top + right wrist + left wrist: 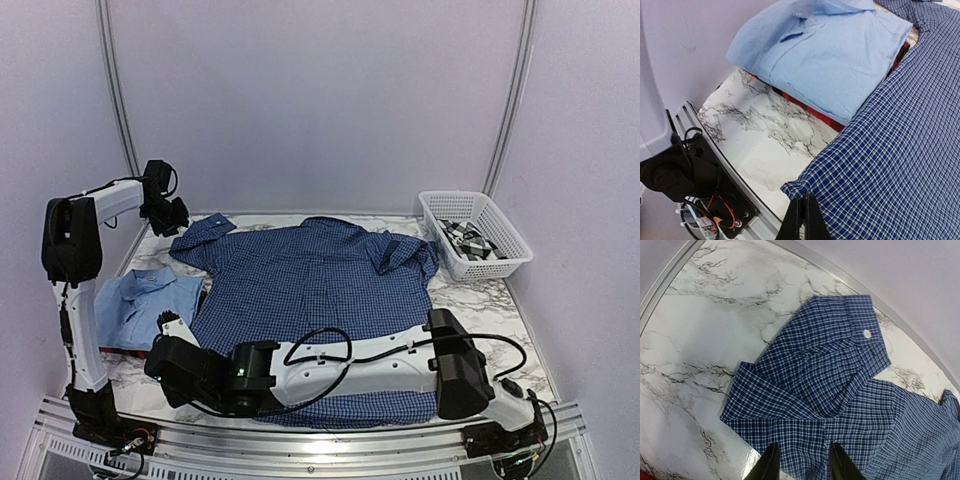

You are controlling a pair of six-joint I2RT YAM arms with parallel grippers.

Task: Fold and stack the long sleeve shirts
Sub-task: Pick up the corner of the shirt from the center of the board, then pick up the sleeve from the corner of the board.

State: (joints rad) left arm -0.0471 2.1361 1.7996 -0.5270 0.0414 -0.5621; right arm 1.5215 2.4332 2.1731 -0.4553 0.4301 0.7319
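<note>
Navy shirt (320,280): I see it spread flat across the middle of the table (480,300). Its long axis runs top to bottom of the top view, with the collar at the top and the hem at the bottom.
Sleeve: one lies doubled at upper left, cuff pointing to the upper right.
Left gripper (802,460): it hangs over that sleeve with its fingers spread, holding nothing.
Right gripper (802,205): its fingers are pressed together, pinching the shirt's lower-left hem corner.
Light blue shirt (825,55): folded at left, on top of the red shirt (825,119).
Checked shirt (468,240): crumpled in the basket (500,262) at right.
</note>
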